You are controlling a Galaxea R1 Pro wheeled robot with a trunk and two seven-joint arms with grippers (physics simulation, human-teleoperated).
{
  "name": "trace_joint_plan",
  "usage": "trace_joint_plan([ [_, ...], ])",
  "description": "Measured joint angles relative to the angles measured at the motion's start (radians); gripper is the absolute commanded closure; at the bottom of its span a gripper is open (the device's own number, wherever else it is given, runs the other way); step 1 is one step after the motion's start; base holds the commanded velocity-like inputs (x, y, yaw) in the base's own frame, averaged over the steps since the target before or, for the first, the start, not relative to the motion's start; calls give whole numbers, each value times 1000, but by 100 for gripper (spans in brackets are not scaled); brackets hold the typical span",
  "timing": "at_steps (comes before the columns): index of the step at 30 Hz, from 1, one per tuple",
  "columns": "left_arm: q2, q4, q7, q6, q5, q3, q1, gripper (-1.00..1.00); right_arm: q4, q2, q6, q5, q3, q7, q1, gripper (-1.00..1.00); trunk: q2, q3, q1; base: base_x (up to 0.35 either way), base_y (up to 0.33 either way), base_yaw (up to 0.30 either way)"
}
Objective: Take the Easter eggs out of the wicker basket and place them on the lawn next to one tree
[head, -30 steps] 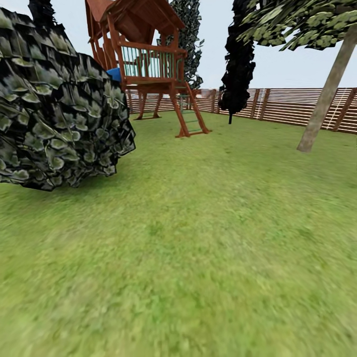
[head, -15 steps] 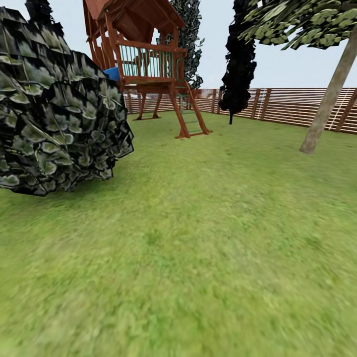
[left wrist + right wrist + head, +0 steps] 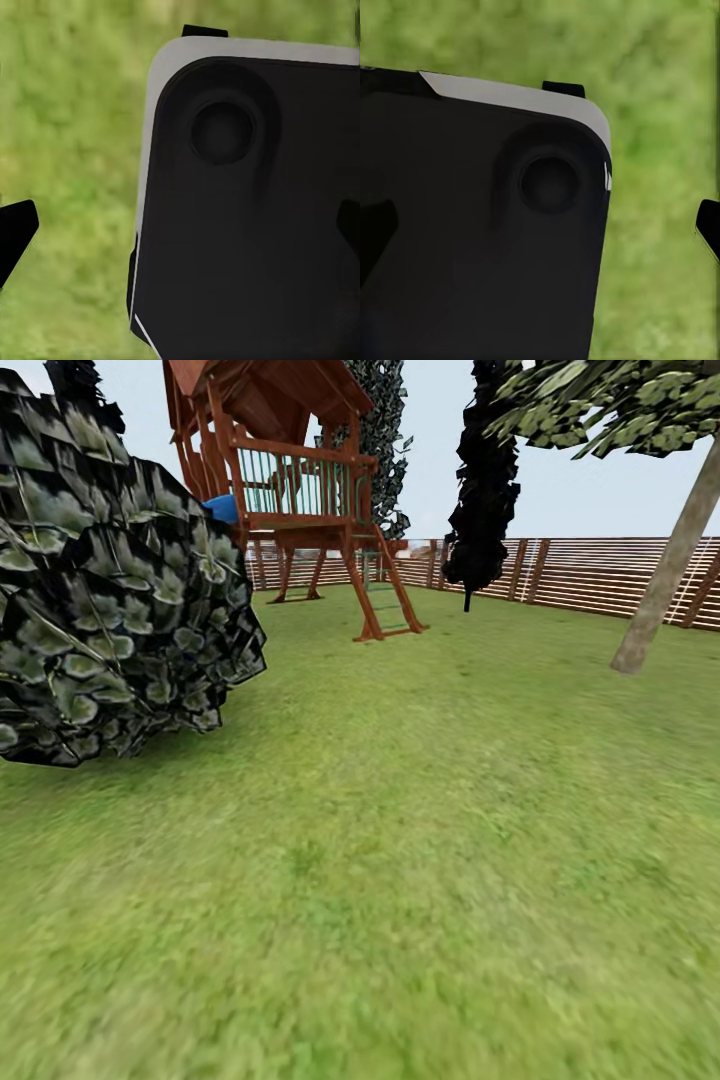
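Observation:
The Easter eggs and the wicker basket are out of view. The lawn [image 3: 400, 840] of mottled green grass spreads across the head view. A tree [image 3: 665, 575] with a leaning pale trunk and flecked foliage stands at the far right. In the left wrist view my left gripper [image 3: 180, 229] is open, its dark fingertips [image 3: 15, 232] wide apart with nothing between them, over a black body panel [image 3: 247, 225] and grass. My right gripper [image 3: 540, 225] is open in the same way, with one fingertip [image 3: 709, 225] over grass.
A big round dark bush [image 3: 110, 590] stands close at the left. A red-brown wooden playset [image 3: 300, 490] with a ladder is behind it. An all-black tree [image 3: 480, 480] and a slatted wooden fence [image 3: 580, 575] close the back of the garden.
The whole head view has shifted a little: the bush has slid left and the pale trunk right and down, so the camera has moved. Nothing in the garden itself has moved.

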Motion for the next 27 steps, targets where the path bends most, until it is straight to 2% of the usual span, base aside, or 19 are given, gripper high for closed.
trace_joint_plan([
  [27, 0, 0, 0, 0, 0, 0, 0, -100, 0, -1, 0, 0, 0, 0, 0, -100, 0, 0, 0, 324, 0, 0],
])
